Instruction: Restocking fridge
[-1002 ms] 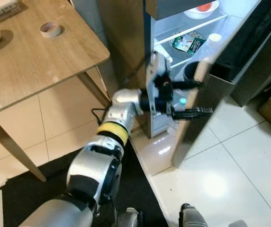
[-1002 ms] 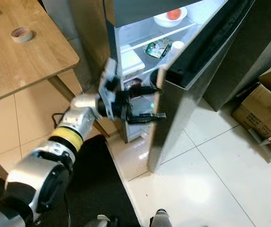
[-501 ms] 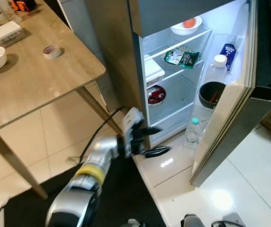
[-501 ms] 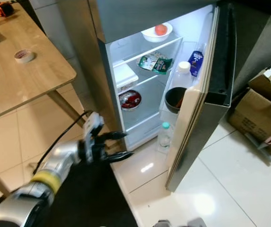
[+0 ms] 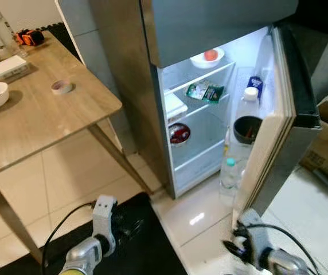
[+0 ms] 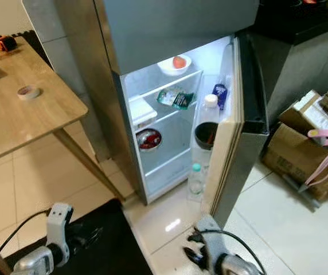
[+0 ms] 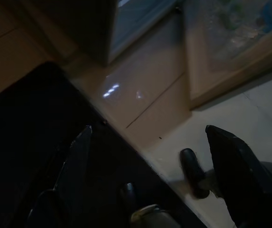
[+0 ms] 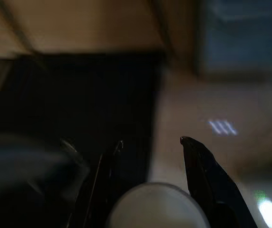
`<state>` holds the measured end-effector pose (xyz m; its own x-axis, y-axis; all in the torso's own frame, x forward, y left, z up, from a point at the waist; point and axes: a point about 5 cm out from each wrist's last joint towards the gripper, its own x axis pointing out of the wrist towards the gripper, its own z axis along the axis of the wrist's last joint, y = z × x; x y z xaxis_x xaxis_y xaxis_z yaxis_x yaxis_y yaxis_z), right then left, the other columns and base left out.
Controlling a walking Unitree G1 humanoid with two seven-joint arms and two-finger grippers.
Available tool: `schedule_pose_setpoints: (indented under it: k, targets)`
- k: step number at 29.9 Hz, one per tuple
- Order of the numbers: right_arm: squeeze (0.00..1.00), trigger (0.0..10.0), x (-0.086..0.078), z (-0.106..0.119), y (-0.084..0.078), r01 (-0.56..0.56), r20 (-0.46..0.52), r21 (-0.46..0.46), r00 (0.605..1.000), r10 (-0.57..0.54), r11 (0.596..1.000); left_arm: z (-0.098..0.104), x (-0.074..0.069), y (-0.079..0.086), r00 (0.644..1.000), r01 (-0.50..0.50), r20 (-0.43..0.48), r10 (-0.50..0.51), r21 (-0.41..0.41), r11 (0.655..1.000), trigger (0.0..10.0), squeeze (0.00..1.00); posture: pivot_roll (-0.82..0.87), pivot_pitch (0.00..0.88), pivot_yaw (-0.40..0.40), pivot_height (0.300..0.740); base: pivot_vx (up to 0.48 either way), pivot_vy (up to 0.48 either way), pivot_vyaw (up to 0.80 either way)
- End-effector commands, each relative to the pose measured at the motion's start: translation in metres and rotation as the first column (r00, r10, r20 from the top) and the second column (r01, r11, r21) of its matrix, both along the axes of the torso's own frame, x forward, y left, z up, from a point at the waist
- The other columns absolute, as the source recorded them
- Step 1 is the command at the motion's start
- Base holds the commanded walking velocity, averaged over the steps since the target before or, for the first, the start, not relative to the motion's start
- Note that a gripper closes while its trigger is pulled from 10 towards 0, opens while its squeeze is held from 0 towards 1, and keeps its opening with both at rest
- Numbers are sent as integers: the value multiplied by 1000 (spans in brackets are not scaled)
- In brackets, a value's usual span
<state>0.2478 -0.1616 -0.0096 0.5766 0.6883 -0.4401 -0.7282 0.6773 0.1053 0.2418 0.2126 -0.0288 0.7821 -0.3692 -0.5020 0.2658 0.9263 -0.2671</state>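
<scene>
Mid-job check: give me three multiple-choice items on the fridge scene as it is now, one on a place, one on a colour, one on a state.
1. Where is the tape roll?
A. on the table
B. on the floor
C. in the fridge

2. What colour is the fruit in the bowl?
A. green
B. orange-red
C. blue

3. The fridge door is:
A. shut
B. open
C. missing

Answers:
1 A: it lies on the wooden top.
2 B: it shows orange-red on the top shelf.
3 B: it stands swung out, the shelves lit.

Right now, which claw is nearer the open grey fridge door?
Right. The right claw hangs low just below the open grey fridge door; the left claw sits over the black mat, farther off.
</scene>
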Motion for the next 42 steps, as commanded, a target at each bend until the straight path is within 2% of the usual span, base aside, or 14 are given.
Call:
schedule_pose_setpoints:
  k: [1,2,6,13,15,20,29,31,32,34,36,38,39,42]
  targets:
    - [0,10000,5,11,15,-107,21,73,994,105,992,-10,-15,12,996,-59,-68,62,41,997,10000,0,-141,85,98,740,0,0,0]
    - [0,10000,9,25,27,-216,45,140,976,211,966,-18,-27,19,987,-104,-115,114,86,991,10000,0,-137,79,96,740,0,0,0]
    - [0,10000,13,40,36,-291,94,181,956,278,939,-26,-40,28,970,-161,-161,182,133,978,10000,0,-137,72,94,740,0,0,0]
    - [0,10000,42,74,39,-201,256,218,956,143,955,-39,-65,38,927,-250,-230,295,206,946,10000,0,-126,51,93,740,0,0,0]
    - [0,10000,62,93,26,-60,371,155,929,-2,986,-46,-82,40,902,-284,-267,341,228,931,10000,0,-126,45,88,740,0,0,0]
    - [0,10000,76,110,1,97,441,111,887,-136,989,-52,-95,41,886,-288,-299,355,245,926,10000,0,-130,37,84,740,0,0,0]
    - [0,10000,87,118,-33,295,499,11,826,-261,955,-53,-97,38,876,-312,-302,377,242,919,10000,0,-127,25,79,740,0,0,0]
    - [0,10000,92,122,-51,410,529,-12,776,-342,912,-52,-92,36,880,-315,-291,376,236,919,10000,0,-128,21,79,740,0,0,0]
    - [0,10000,92,122,-51,410,529,-12,776,-342,912,-52,-92,36,880,-315,-291,376,236,919,10000,0,-128,21,79,740,0,0,0]
    - [0,10000,96,131,-79,558,573,-34,691,-442,829,-51,-86,33,887,-309,-281,367,230,923,10000,0,-126,17,82,740,0,0,0]
    - [0,10000,96,133,-84,581,578,-32,674,-459,813,-51,-86,33,888,-305,-281,363,230,924,10000,0,-126,17,82,740,0,0,0]
    - [0,10000,94,138,-106,672,605,-51,609,-513,739,-50,-83,29,894,-295,-280,351,224,929,10000,0,-127,11,85,740,0,0,0]
    - [0,10000,94,138,-106,672,605,-51,609,-513,739,-50,-83,29,894,-295,-280,351,224,929,10000,0,-127,11,85,740,0,0,0]
    - [0,10000,91,139,-125,744,627,-78,554,-548,663,-51,-81,27,894,-295,-279,350,220,930,10000,0,-128,3,82,740,0,0,0]
